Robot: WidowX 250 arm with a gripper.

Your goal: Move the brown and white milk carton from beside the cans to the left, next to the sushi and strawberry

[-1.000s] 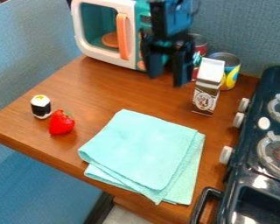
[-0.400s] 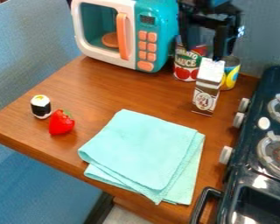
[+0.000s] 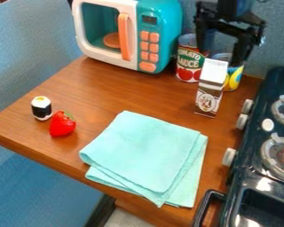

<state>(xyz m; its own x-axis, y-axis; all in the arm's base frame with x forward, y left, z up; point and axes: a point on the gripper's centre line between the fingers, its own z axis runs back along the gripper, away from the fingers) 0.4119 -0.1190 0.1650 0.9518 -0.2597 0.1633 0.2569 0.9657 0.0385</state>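
**Empty gripper (image 3: 221, 56) over the carton (image 3: 209, 98)**

Nearest, a folded aqua cloth (image 3: 144, 150) lies on the wooden counter (image 3: 100, 91), with the dark toy stove (image 3: 246, 179) to its right. Beyond the cloth to the left are a strawberry (image 3: 62, 125) and a sushi roll (image 3: 41, 109). The carton stands upright farther back, before a tomato can (image 3: 188, 66) and a yellow-and-blue can (image 3: 234, 80). Above them hangs the gripper, fingers spread wide, holding nothing. The toy microwave (image 3: 160, 15) stands at back left.
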